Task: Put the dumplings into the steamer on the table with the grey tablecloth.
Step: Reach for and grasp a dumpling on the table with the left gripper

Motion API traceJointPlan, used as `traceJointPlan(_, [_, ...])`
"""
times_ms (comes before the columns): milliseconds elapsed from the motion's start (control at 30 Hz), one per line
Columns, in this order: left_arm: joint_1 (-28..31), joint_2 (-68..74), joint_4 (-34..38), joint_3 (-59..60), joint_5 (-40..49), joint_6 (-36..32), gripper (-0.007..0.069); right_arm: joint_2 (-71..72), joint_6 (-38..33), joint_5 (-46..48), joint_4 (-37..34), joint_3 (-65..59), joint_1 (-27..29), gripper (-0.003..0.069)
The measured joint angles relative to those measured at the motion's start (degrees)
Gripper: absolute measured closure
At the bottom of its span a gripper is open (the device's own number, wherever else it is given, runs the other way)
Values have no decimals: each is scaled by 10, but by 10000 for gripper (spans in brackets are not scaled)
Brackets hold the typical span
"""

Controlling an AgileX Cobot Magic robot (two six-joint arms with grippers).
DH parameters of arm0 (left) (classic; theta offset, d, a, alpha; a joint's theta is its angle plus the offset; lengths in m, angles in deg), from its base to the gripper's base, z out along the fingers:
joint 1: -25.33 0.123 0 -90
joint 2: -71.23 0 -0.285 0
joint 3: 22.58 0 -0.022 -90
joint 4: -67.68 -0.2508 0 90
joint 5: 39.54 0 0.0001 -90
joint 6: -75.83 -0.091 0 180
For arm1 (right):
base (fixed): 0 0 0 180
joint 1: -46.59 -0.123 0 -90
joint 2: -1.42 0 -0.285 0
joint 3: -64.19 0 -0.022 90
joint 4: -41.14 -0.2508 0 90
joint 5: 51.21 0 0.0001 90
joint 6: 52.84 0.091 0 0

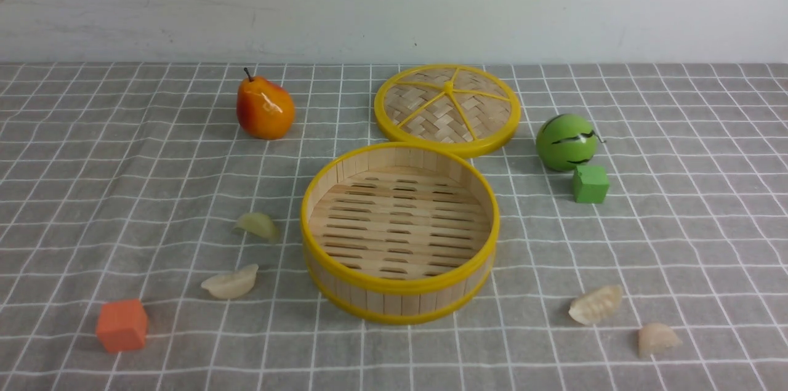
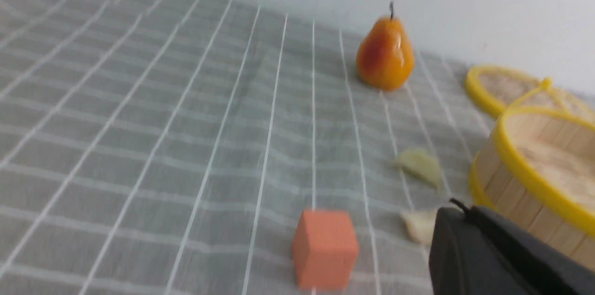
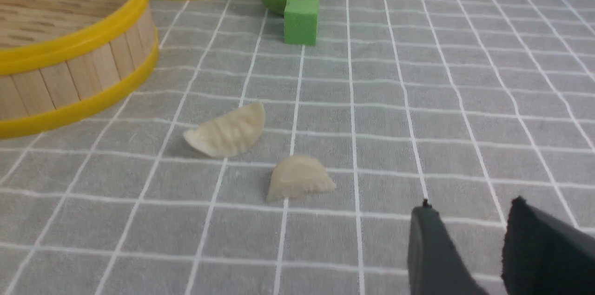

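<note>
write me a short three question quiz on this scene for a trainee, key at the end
1. How many dumplings lie on the grey tablecloth?
2. True or false: the steamer already holds a dumpling.
3. Which thing stands right beside the green cube: (a) the pear, (b) the striped green ball, (c) the orange cube?

Key: 1. four; 2. false, its slatted floor is bare; 3. b
</note>
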Motion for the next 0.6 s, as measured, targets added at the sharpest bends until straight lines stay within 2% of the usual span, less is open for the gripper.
traceJointPlan(133, [0, 0, -4, 0, -119, 0, 638, 0, 0, -98, 0, 0, 0, 419])
traceJointPlan(267, [0, 0, -4, 0, -195, 0, 638, 0, 3, -223, 1, 0, 0, 419])
traceJointPlan(367, [0, 0, -5, 0, -250, 5, 636, 0, 51, -309, -2, 0, 0, 419])
traceJointPlan(467, [0, 0, -3, 0, -298, 66, 635, 0, 135, -370, -5, 0, 0, 419])
traceJointPlan(533, [0, 0, 2, 0, -306, 97, 635, 0, 158, -371, -5, 0, 0, 419])
traceJointPlan(567, [0, 0, 13, 0, -313, 159, 634, 0, 189, -365, -5, 0, 0, 420])
traceJointPlan(600, [0, 0, 16, 0, -313, 159, 634, 0, 192, -363, -4, 0, 0, 421])
